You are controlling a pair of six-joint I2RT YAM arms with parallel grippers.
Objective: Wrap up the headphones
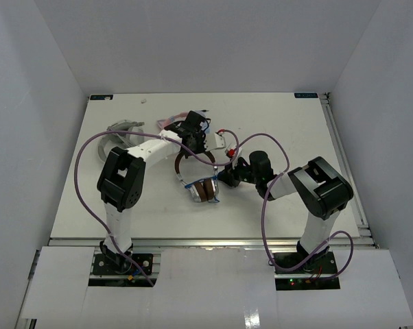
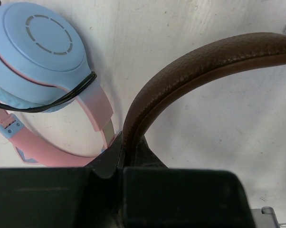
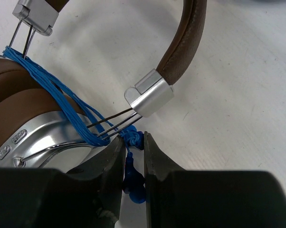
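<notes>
Headphones (image 1: 200, 184) sit mid-counter (image 1: 296, 137) between the two arms. The cups are folded together on the near side and the headband (image 2: 204, 61) arches away toward the far side.

Look: dark brown grained leather band, brown ear pads, and silver cups with small buttons on the rim. Silver end caps on the band feed thin wire rails down to the cups.

Thin blue cable (image 3: 62, 95) is wound in several turns around the cups, crossing the pads and rails. The bundle ends in a small knot-like bunch just below the right end cap.

Left claw (image 2: 128, 149) is pressed together on the headband near its top, band edge pinched between the fingers. Right claw (image 3: 132, 142) pinches the cable at that bunch, jaws nearly together, with more blue cable showing in the gap below.

Pink pair (image 2: 38, 57) with light blue cups lies just beside the band, on the far-left side. A grey-white pair (image 1: 121, 130) lies further left, well apart.
</notes>
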